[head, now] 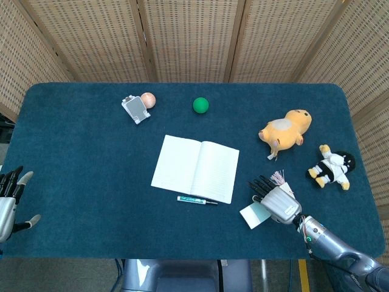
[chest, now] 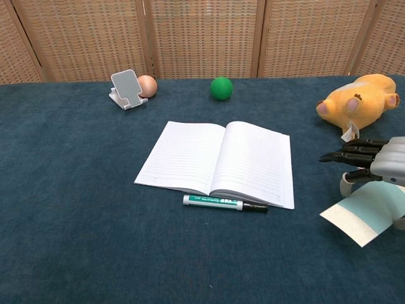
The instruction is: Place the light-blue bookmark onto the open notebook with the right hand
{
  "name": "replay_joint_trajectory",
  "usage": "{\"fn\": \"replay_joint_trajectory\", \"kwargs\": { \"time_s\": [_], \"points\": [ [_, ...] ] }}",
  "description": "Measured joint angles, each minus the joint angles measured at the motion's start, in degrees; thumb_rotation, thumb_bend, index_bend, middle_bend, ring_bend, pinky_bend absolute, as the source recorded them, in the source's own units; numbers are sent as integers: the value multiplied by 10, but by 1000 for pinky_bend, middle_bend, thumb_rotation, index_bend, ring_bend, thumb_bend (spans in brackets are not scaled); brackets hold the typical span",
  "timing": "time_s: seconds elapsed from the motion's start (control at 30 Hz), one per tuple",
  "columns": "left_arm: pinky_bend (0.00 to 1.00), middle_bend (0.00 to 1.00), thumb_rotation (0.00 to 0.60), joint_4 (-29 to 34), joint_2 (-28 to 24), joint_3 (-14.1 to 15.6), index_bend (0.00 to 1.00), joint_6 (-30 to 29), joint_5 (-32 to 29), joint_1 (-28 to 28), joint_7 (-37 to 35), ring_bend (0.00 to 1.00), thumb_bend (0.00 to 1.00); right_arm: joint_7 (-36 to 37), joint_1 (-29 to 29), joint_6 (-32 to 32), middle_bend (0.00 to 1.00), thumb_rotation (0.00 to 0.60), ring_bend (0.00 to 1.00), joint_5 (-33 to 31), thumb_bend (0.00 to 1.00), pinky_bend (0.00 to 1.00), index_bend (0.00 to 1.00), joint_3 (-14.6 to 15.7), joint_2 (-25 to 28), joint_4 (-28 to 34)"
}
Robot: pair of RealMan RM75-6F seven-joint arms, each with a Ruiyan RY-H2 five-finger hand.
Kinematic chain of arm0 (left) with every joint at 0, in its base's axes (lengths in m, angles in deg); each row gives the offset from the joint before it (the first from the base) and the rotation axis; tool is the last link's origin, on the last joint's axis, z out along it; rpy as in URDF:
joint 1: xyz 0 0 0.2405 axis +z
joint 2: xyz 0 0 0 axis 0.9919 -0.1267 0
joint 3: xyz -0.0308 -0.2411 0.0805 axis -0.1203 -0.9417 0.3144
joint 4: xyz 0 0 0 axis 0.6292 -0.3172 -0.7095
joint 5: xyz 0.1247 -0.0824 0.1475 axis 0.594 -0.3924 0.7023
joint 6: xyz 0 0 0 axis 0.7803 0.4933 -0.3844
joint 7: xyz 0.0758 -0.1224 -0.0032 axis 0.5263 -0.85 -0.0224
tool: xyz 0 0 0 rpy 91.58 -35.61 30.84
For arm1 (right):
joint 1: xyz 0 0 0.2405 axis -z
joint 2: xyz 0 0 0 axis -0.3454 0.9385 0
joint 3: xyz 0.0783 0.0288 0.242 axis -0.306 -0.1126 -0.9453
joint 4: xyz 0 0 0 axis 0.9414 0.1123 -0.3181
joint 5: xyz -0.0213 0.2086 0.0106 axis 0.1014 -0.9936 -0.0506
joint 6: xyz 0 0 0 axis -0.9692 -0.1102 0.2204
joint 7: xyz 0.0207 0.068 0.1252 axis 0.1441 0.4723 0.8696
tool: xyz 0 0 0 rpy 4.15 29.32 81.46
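Light-blue paper bookmark (chest: 362, 217) sits pinched in my right hand (head: 278, 202), down at the blue-carpeted counter (head: 85, 170) right of the open lined notebook (chest: 217, 162); thin, floppy, slippery, best gripped mid-strip.

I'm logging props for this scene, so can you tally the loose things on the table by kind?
Plush toys: 2 (orange, black-and-white)
Balls: 2 (green, peach)
Notebook: 1
Marker: 1
Bookmark: 1
Phone stand: 1
Total: 8
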Motion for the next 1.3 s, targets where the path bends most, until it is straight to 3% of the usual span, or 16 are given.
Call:
{"fn": "replay_joint_trajectory", "kwargs": {
  "time_s": [0.5,0.87,1.07,1.3],
  "points": [
    [0,0,600,0,-8,2,0,-2,5,1,-18,0,0,-50,-11,26,0,600,0,-9,260,0,548,-41,49,82],
    [0,0,600,1,-19,-9,0,18,-21,-6,-38,0,0,-158,-95,-63,0,600,0,-67,260,0,552,-136,90,176],
    [0,0,600,5,-25,-17,0,40,-44,-16,-44,0,0,-202,-158,-132,0,600,0,-120,260,0,554,-191,78,172],
    [0,0,600,6,-33,-27,0,66,-73,-27,-54,0,0,-220,-228,-200,0,600,0,-168,261,0,557,-224,28,102]
  ]
}}
